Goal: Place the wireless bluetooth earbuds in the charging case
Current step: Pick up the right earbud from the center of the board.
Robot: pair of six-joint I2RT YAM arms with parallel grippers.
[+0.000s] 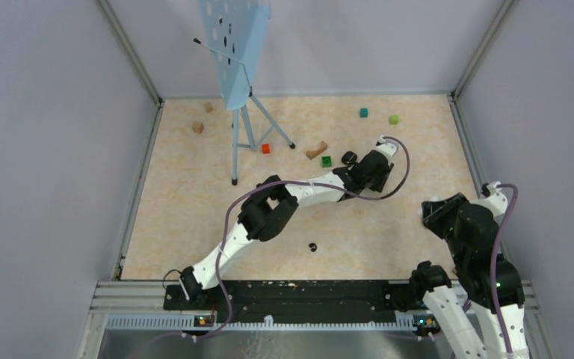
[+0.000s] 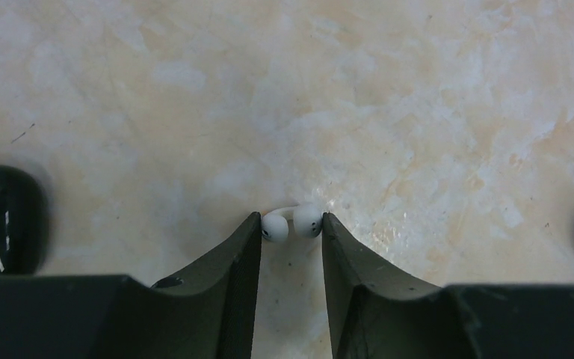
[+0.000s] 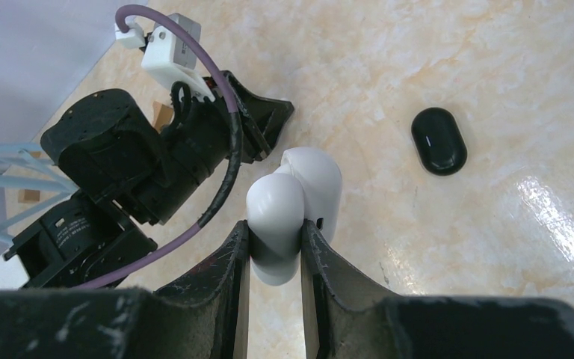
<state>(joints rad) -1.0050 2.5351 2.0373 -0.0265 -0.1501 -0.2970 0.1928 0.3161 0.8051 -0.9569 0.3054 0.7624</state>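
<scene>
Left tool (image 2: 291, 219) pinches the white earbud (image 2: 305, 222) end to end, long axis crosswise; right tool (image 3: 275, 228) clamps the charging case (image 3: 318, 183).

No legible text or markings
</scene>
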